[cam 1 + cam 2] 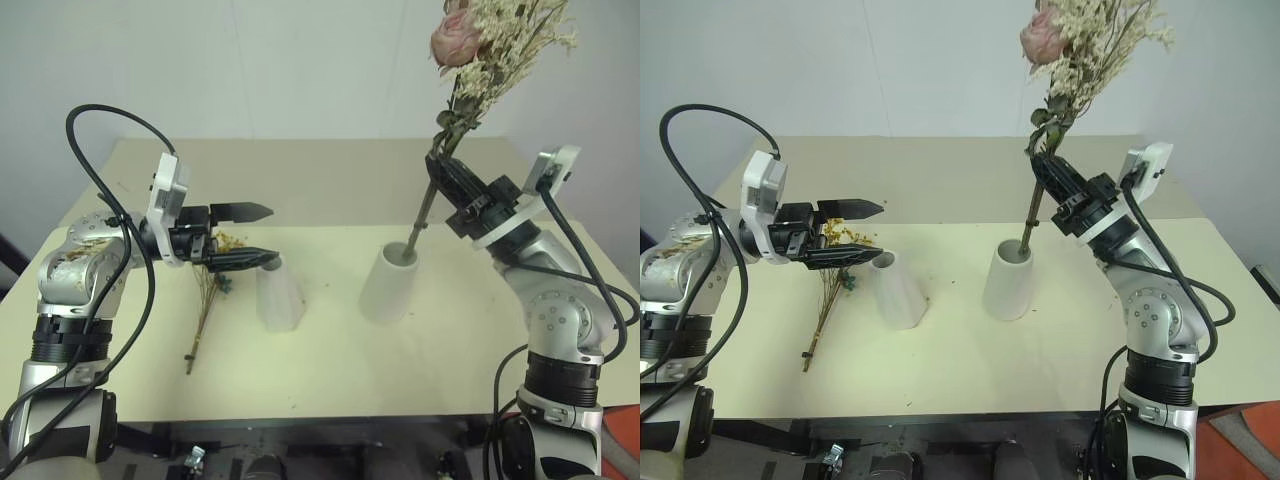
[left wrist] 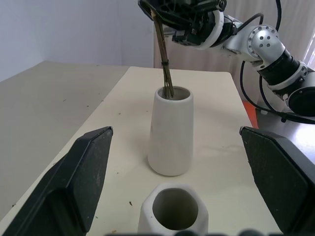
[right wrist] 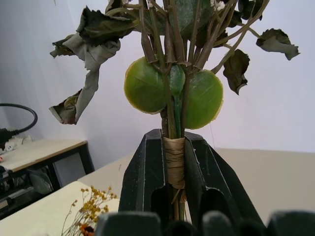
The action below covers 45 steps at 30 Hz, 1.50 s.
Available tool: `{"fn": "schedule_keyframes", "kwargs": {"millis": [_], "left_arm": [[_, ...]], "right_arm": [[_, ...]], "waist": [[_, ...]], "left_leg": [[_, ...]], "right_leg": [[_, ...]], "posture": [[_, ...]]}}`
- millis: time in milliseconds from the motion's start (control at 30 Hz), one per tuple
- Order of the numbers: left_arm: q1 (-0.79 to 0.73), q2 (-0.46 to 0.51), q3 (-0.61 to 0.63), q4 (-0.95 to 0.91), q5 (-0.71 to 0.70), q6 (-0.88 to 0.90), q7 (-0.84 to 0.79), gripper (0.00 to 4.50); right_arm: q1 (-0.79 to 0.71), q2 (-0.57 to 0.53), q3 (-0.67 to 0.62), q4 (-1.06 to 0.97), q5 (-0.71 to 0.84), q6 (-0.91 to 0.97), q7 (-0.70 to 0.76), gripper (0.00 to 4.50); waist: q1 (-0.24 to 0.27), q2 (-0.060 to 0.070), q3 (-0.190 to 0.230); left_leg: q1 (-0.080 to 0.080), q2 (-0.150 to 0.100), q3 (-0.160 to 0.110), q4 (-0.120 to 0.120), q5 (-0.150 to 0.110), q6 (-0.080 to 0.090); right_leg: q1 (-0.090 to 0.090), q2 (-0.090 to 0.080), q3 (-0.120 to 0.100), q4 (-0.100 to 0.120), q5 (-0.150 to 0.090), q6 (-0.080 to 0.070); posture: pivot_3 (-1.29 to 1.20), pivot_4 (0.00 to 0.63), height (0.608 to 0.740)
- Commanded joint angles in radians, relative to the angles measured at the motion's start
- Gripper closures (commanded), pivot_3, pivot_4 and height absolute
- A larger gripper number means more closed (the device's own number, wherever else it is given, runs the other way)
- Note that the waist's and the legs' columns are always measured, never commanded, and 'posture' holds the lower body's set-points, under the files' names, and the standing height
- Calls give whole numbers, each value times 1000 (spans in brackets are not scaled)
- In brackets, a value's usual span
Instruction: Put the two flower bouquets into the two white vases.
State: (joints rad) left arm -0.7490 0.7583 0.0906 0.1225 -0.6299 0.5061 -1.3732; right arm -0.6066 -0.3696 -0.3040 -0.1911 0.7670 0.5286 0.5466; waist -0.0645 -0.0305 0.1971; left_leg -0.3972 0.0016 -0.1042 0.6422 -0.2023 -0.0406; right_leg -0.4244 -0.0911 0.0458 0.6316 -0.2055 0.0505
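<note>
1. Matte white, the wider vase [image 1: 388, 283] stood upright near the middle of the cream table [image 1: 330, 380], and everything else lay around it.
2. The right gripper [image 1: 447, 176] hung above and just to the right of that vase, its two black fingers pressed together on the stems of the pink rose bouquet [image 1: 470, 60].
3. The stems slanted down from the grip, and their lower ends sat inside the vase's mouth [image 2: 170, 92]; the rose and pale sprays rose high above it.
4. A raffia binding [image 3: 173, 162] wrapped the stems right where the fingers pinched them, with round green leaves [image 3: 170, 91] just above.
5. The slim vase [image 1: 277, 295] stood to the left of the wider one, apart from it.
6. The left gripper [image 1: 258, 236] hovered level over the slim vase's left side, fingers spread wide and holding nothing.
7. The yellow-orange bouquet [image 1: 208, 290] lay flat on the table further left of the wider vase, beyond the slim one.
</note>
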Motion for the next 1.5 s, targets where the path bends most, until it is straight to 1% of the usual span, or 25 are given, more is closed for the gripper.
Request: {"fn": "schedule_keyframes", "kwargs": {"millis": [33,267,567,800,867,933,1000,1067,1100,1133,1200,1300,1367,1500], "left_arm": [[-27,9,13,-14,-3,-7,-8,0],[-26,12,10,-10,6,-12,-13,0],[-20,20,15,-18,6,-6,-13,0],[-20,23,15,-20,6,-5,-11,0],[-21,23,15,-18,7,-5,-12,0],[-22,24,14,-17,7,-5,-13,0],[-24,25,14,-14,8,-6,-14,0],[-26,26,13,-12,8,-7,-17,0],[-26,26,13,-12,8,-7,-17,0],[-26,26,12,-11,8,-8,-18,0],[-27,25,11,-11,8,-8,-18,0],[-27,24,10,-12,9,-9,-18,0],[-24,25,13,-14,9,-7,-18,0],[-7,29,20,-25,5,-2,-13,0]], "right_arm": [[3,8,6,-49,-1,-47,-1,4257],[53,41,50,-6,-49,-99,13,4257],[101,67,90,-20,-74,-124,18,4257],[144,88,120,-8,-134,-180,26,4257],[160,88,128,-11,-143,-193,34,3510],[175,83,135,-19,-149,-202,44,2936],[187,76,138,-38,-152,-205,48,2236],[200,57,140,-72,-148,-192,60,1543],[206,43,144,-87,-151,-192,72,1081],[213,30,144,-104,-150,-190,80,829],[228,1,139,-138,-139,-182,94,167],[254,-62,129,-177,-143,-174,125,167],[270,-107,116,-194,-137,-171,150,167],[291,-189,95,-207,-132,-161,192,167]], "waist": [[-2,0,0],[-2,0,0],[-2,0,0],[-2,0,0],[-2,0,0],[-2,0,0],[-1,0,0],[-1,0,0],[-1,0,0],[-1,0,0],[-1,0,0],[2,0,0],[3,0,0],[4,0,0]], "left_leg": [[0,0,0,0,0,0],[0,0,0,0,0,0],[0,0,0,0,0,0],[0,0,0,0,0,0],[0,0,0,0,0,0],[0,0,0,0,0,0],[1,0,0,0,0,0],[0,0,0,0,0,0],[0,0,0,0,0,0],[0,0,0,0,0,0],[0,0,0,0,0,0],[0,0,0,0,0,0],[0,0,0,0,0,0],[0,0,0,0,0,0]], "right_leg": [[0,0,0,0,0,0],[0,0,0,0,0,0],[0,0,0,0,0,0],[0,0,0,0,0,0],[0,0,0,0,0,0],[0,0,0,0,0,0],[0,0,0,0,0,0],[0,0,0,0,0,0],[0,0,0,0,0,0],[0,0,0,0,0,0],[0,0,0,0,0,0],[0,0,0,0,-1,2],[1,0,0,-1,-4,7],[1,0,0,0,-5,8]], "posture": [[0,150,740],[0,150,740],[0,150,740],[0,150,740],[0,150,740],[0,150,740],[0,150,740],[0,150,740],[0,150,740],[0,150,740],[0,150,740],[0,150,740],[0,150,740],[0,150,740]]}}
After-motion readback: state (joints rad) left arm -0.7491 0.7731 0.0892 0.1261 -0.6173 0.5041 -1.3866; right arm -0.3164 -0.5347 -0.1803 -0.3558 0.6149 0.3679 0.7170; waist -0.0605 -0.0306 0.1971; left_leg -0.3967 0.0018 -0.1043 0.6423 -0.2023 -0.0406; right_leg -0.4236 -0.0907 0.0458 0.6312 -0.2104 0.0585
